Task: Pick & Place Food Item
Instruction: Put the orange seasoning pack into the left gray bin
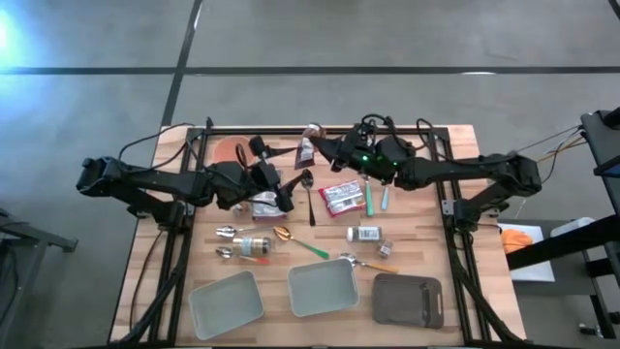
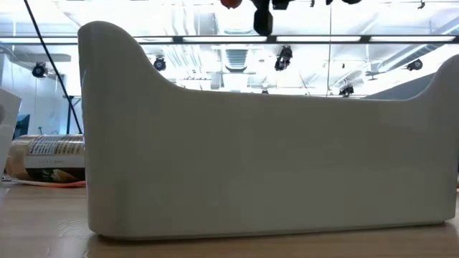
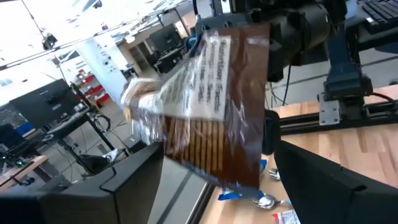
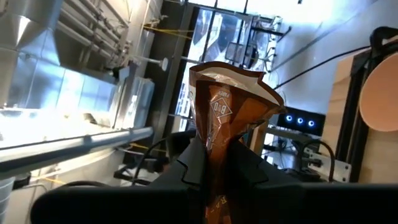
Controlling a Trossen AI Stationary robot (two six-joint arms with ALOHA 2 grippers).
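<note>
Right end effector (image 1: 317,145) is clamped on a brown snack packet (image 1: 306,150), holding it upright above the far middle of the tabletop (image 1: 417,247); in the right wrist view the crimped brown packet (image 4: 227,134) stands pinched between the two dark fingers (image 4: 193,163). Left end effector (image 1: 283,194) sits over the left-centre of the tabletop with its fingers spread wide, above a silvery wrapper (image 1: 263,203). Its wrist view shows the same brown packet (image 3: 211,106), with a white printed label, hanging in the other arm's grip just ahead of the parted left fingers (image 3: 323,180); whether those fingers touch the packet cannot be told.

A round tan disc (image 1: 229,150) lies at the far left of the tabletop. A red and white wrapped snack (image 1: 342,197) lies near the middle, with two green-handled utensils (image 1: 369,197) just beside it and a dark spoon (image 1: 309,199) on its other side. Nearer the front lie a small jar on its side (image 1: 254,245), a gold spoon with a green handle (image 1: 296,240), and another small jar (image 1: 365,234). Along the front edge sit two pale green-grey bins (image 1: 321,288), side by side, and a dark grey tray (image 1: 408,299) to their right. One bin's wall (image 2: 272,165) fills the low view, with the jar (image 2: 49,158) beyond it.
</note>
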